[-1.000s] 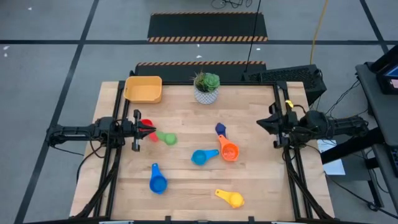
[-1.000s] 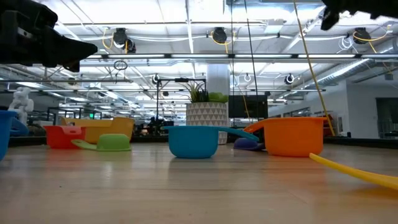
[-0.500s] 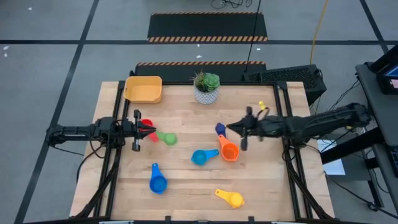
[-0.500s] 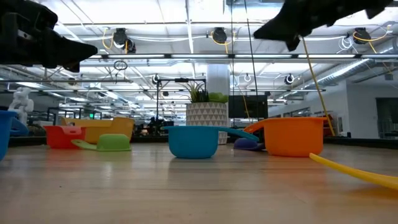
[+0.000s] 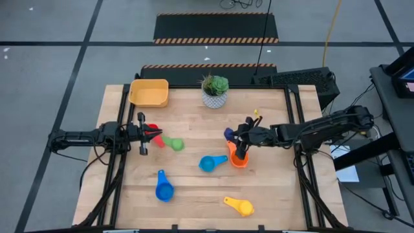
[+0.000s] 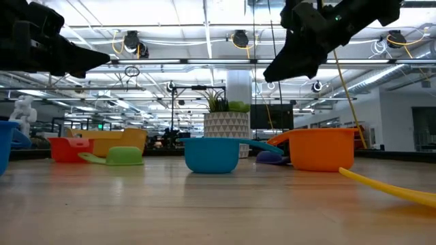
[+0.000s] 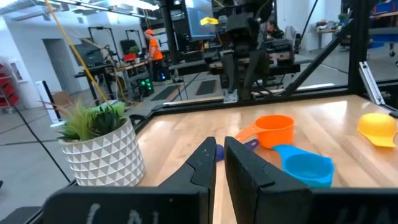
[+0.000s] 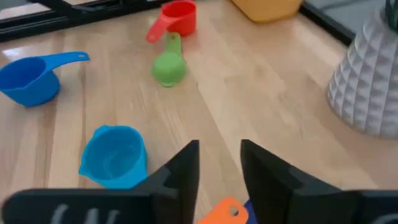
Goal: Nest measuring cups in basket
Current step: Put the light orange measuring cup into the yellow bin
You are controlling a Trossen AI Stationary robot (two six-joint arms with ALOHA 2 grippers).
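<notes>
**Right gripper held above the orange cup; basket at the far left corner**

The right gripper [image 5: 240,144] is seen raised over the middle of the table, above the orange cup [image 5: 238,157] and the dark blue cup [image 5: 228,134]. Its jaws are parted by a narrow gap and nothing is held between them. In the right wrist view the orange handle [image 8: 222,210] is just glimpsed between the fingers [image 8: 180,171], with the light blue cup [image 8: 114,155] off to one side.

The left gripper [image 5: 155,134] is poised at the table's left side, close to the red cup [image 5: 152,130] and the green cup [image 5: 174,144]. Its jaws are nearly closed and empty.

The basket [image 5: 149,92] is placed at the far left corner, beside the potted plant [image 5: 215,90]. A blue cup [image 5: 163,188] and a yellow cup [image 5: 240,206] are found near the front edge, well apart. Bare wood is left between the cups and the basket.

The dark blue cup is largely covered by the right arm from above, and whether the left fingertips touch the red cup cannot be told.
</notes>
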